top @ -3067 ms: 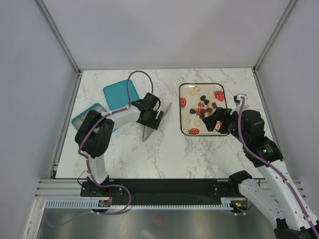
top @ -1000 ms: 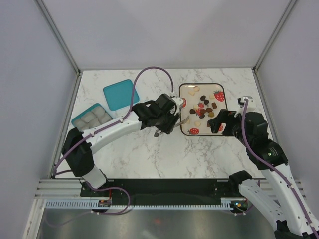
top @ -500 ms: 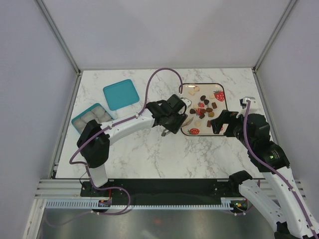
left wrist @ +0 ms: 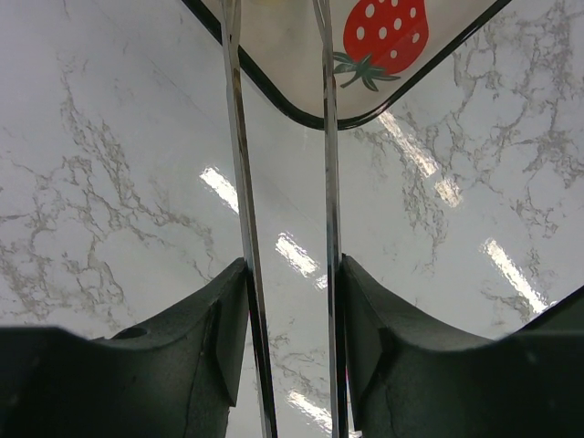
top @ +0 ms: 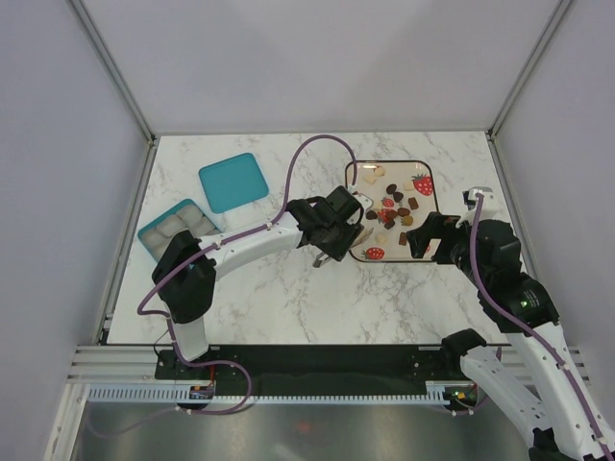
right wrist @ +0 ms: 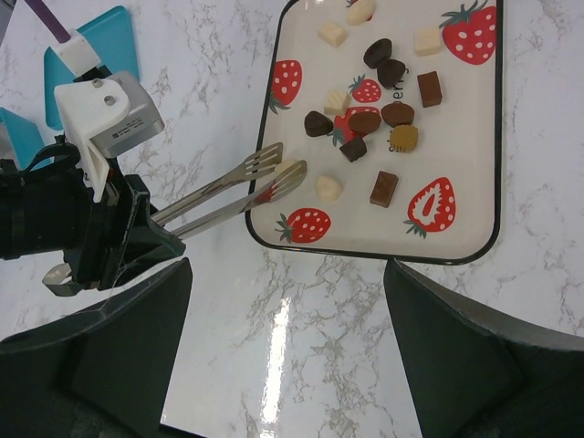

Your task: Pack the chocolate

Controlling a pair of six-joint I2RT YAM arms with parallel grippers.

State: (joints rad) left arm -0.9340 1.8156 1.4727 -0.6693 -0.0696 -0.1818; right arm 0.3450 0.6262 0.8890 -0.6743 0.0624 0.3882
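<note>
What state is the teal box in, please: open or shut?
Open: the teal box sits uncovered, its lid lying flat on the marble beside it.

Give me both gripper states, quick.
Left gripper: closed on the tongs.
Right gripper: open, holding nothing.

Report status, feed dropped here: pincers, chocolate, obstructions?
Left pincer shut on tongs, tips over tray. Right pincer open beside tray. Chocolate loose on tray. Nothing blocking.
</note>
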